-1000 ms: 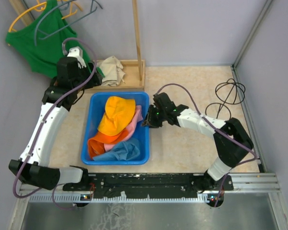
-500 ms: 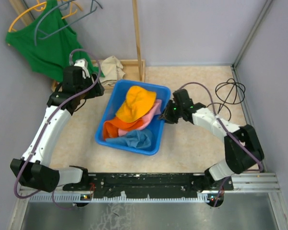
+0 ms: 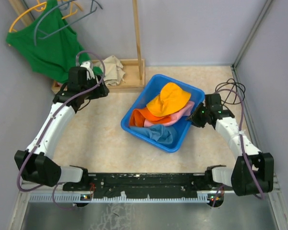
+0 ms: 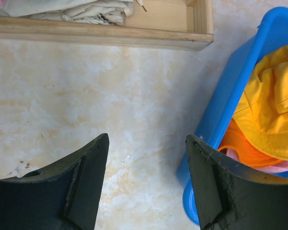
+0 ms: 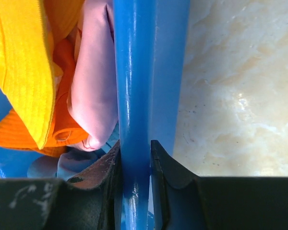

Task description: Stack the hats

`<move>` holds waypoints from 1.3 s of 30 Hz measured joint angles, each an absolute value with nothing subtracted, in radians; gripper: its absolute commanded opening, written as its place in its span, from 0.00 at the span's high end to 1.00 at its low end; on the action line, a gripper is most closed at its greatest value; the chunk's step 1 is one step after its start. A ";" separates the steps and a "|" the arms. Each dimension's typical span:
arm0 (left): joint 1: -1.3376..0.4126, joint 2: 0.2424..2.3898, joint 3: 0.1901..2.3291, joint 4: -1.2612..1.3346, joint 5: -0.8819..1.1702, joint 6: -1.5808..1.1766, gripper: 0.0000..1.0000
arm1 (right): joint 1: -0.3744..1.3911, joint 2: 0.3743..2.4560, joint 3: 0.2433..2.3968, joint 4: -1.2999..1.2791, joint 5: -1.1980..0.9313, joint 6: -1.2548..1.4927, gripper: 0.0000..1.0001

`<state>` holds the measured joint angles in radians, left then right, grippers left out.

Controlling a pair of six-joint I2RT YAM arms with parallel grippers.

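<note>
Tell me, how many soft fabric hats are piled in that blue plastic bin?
4, all in the blue bin: yellow-orange hat on top, pink hat beneath it at the right, bright orange hat at the left, light blue hat at the near edge. Others may be hidden.

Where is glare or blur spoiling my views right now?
Right wrist: shiny streak along the blue bin wall, bright spot on the tabletop. Left wrist: evenly lit, left gripper dark and soft-edged. Top external: even light, no glare on the hats.
</note>
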<state>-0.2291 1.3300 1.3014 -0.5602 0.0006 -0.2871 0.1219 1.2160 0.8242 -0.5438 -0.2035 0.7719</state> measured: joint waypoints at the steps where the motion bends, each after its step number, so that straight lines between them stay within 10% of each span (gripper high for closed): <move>1: -0.229 1.335 1.301 -0.557 0.005 -0.288 0.29 | 0.111 1.204 0.824 -0.556 -0.198 0.777 1.00; 26: -0.229 1.401 1.301 -0.524 0.073 -0.245 0.29 | -0.009 1.004 0.536 -0.251 0.046 1.346 1.00; 39: -0.229 1.440 1.301 -0.503 0.081 -0.228 0.29 | 0.003 1.406 0.711 0.042 0.091 1.515 1.00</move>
<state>-0.2291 1.4403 1.3006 -0.5030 0.0807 -0.2279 0.0029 1.4055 0.7109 0.0422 0.0914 1.5154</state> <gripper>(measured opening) 0.707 0.243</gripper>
